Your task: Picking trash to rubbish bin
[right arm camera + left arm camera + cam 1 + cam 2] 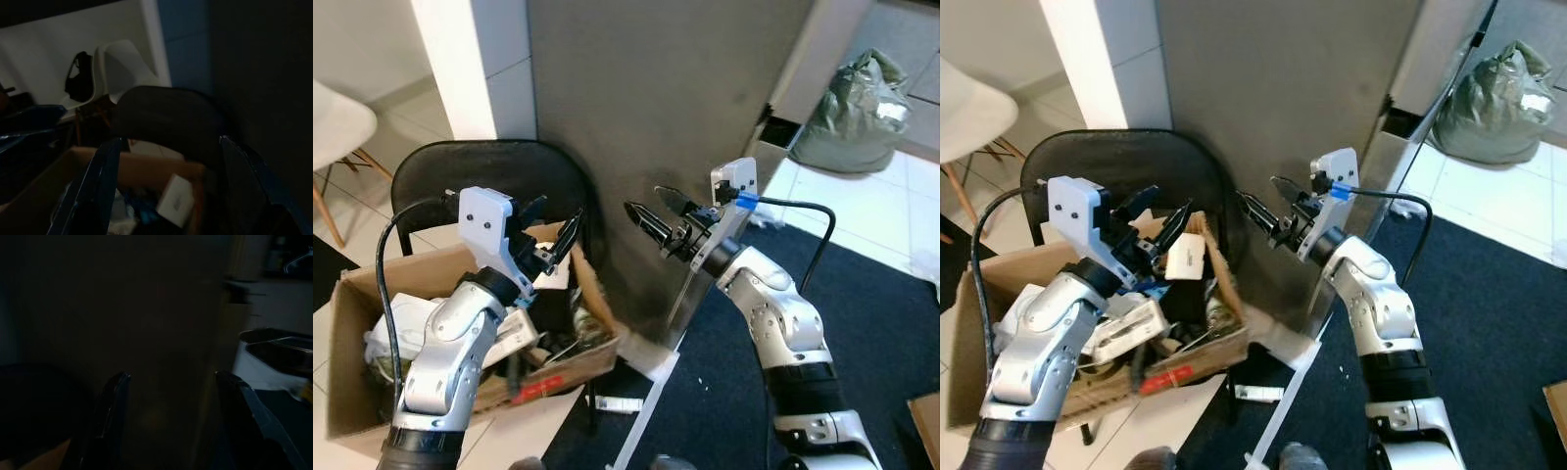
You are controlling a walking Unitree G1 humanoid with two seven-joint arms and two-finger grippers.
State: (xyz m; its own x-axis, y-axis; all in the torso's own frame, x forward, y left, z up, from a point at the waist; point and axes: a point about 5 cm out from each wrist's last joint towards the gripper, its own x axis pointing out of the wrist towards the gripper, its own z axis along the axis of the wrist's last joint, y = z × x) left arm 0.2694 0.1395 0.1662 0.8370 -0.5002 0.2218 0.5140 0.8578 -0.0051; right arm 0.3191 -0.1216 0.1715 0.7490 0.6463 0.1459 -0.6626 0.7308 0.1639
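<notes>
Left gripper point(1157, 227) hangs over the cardboard box point(969, 323) with its fingers spread apart, holding nothing. A small white carton point(1185, 257) sits just below and beside its tips, on top of the trash heaped in the box. Right gripper point(654, 217) is also spread wide and empty, up by the dark panel point(656, 98), box off to its left.

No legible text or labels anywhere.
</notes>
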